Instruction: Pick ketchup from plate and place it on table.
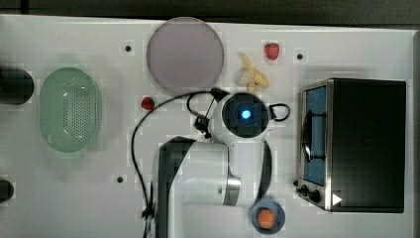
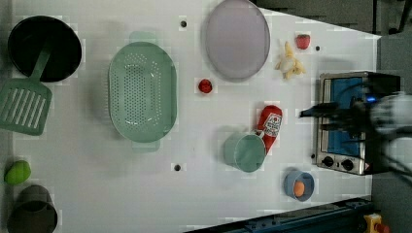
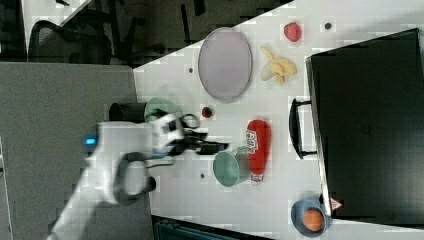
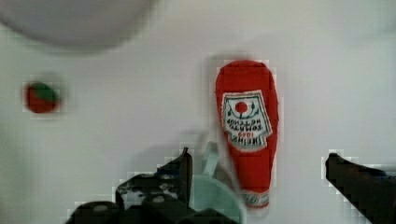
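Observation:
The ketchup [image 4: 247,126], a red squeeze bottle with a white label, lies flat on the white table [image 2: 97,184], its cap end against a green cup [image 2: 245,152]. It also appears as the ketchup [image 2: 269,124] in the left view and the ketchup [image 3: 258,145] in the right view. The pale mauve plate [image 1: 185,53] sits bare at the table's far edge, apart from the bottle. My gripper [image 4: 258,156] hangs above the bottle, open, with one dark finger on each side and nothing held. The right view shows the gripper [image 3: 217,146] raised off the table.
A toaster oven [image 1: 356,144] stands at the top view's right. A green colander [image 1: 69,109] is at the top view's left. A peeled banana [image 1: 253,75], two strawberries [image 1: 271,50] [image 1: 147,103] and a blue dish with an orange ball [image 1: 267,217] lie around.

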Controlling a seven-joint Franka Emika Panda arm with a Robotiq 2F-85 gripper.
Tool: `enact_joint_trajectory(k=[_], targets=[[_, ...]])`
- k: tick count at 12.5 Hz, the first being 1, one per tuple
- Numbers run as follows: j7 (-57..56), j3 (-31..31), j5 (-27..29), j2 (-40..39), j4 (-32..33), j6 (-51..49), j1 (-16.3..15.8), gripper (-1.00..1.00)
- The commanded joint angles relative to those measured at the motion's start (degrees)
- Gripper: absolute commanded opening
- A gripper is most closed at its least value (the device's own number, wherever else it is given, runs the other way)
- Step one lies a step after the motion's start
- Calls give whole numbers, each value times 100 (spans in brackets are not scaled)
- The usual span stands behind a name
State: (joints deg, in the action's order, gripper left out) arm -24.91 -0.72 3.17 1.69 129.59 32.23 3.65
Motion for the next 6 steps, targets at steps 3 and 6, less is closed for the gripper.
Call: enact_joint_trajectory(k=[3,6], targets=[[2048,0,6,855,-1546,-1888,-62,100],[2065,-3,-440,875,-2133,-2647,-61,100]])
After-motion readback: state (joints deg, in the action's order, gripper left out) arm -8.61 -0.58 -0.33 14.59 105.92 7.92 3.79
